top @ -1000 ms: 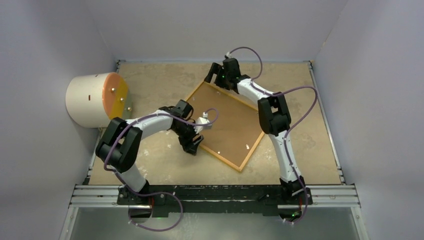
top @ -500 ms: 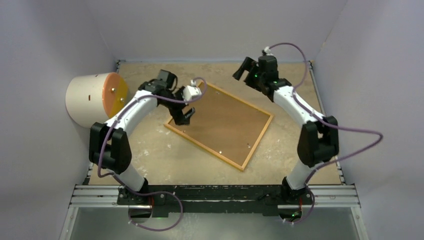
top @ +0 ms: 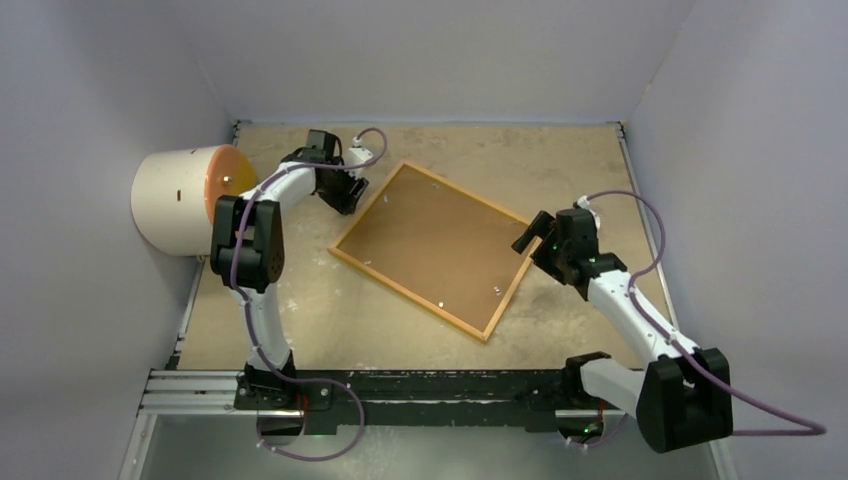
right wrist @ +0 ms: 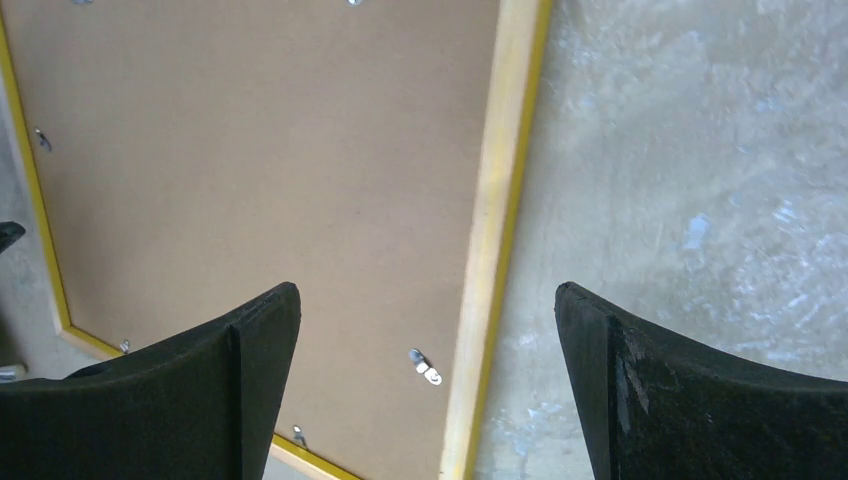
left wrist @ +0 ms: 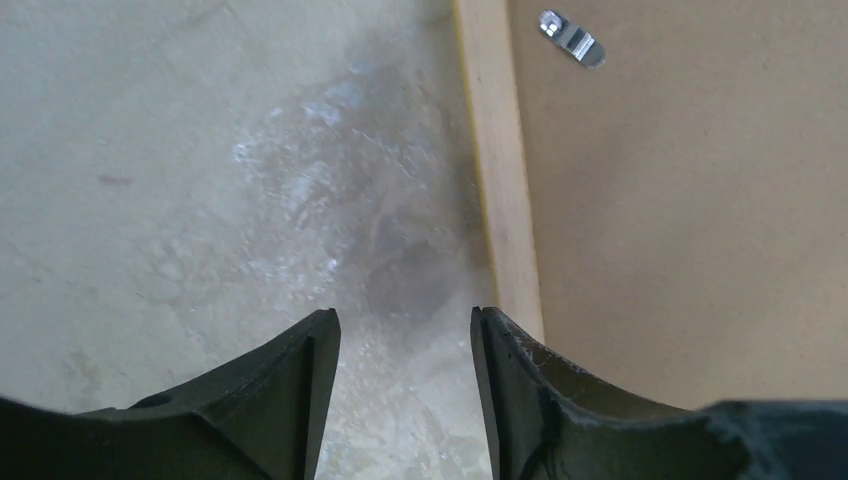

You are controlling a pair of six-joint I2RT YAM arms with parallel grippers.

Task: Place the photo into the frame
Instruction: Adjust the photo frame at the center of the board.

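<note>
The frame (top: 408,293) lies face down at a slant in the middle of the table, with a light wood rim and a thin yellow edge. The brown backing board (top: 435,245) fills it, and small metal clips (right wrist: 424,366) sit along its border. The photo is hidden. My left gripper (top: 345,195) hovers just off the frame's far-left edge. In the left wrist view it (left wrist: 405,315) is open over bare table, with the wood rim (left wrist: 500,180) beside its right finger. My right gripper (top: 528,240) is at the frame's right corner. It (right wrist: 427,290) is wide open, straddling the rim (right wrist: 500,200).
A cream cylinder with an orange face (top: 190,198) lies on its side at the far left against the wall. Grey walls close in three sides of the table. A metal rail (top: 430,385) runs along the near edge by the arm bases.
The left arm has swung from the frame's near-left edge to its far-left edge. The right arm has come from the far corner to the right corner. The frame has turned slightly.
</note>
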